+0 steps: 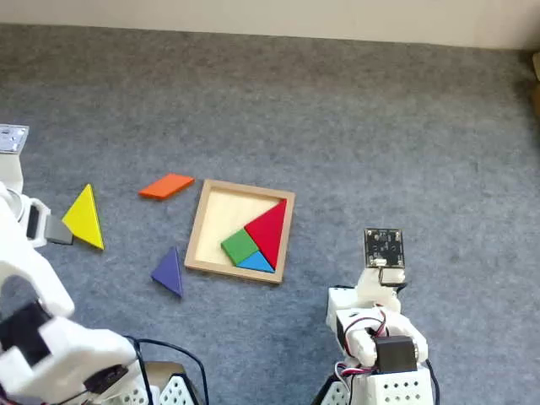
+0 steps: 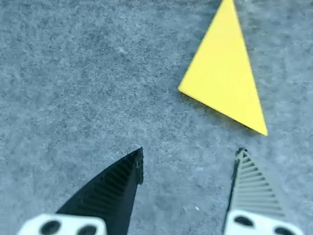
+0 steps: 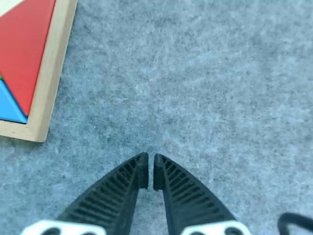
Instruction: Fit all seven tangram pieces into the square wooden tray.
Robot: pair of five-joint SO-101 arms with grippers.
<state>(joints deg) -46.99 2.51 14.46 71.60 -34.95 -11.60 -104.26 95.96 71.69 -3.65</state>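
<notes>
The square wooden tray [image 1: 198, 240] lies mid-table and holds a red triangle [image 1: 270, 229], a green square [image 1: 239, 245] and a blue triangle [image 1: 256, 262]. Loose on the carpet to its left are a yellow triangle [image 1: 85, 217], an orange parallelogram [image 1: 166, 186] and a purple triangle [image 1: 170, 272]. My left gripper [image 2: 188, 164] is open above bare carpet, just short of the yellow triangle [image 2: 226, 68]. My right gripper [image 3: 146, 169] is shut with nothing in it, over carpet beside the tray's corner [image 3: 45, 105], where the red triangle [image 3: 24, 44] shows.
Grey carpet covers the table. The left arm's white body [image 1: 34, 278] fills the near left side; the right arm's base [image 1: 380, 337] stands at the near edge right of the tray. A pale wall strip runs along the far edge.
</notes>
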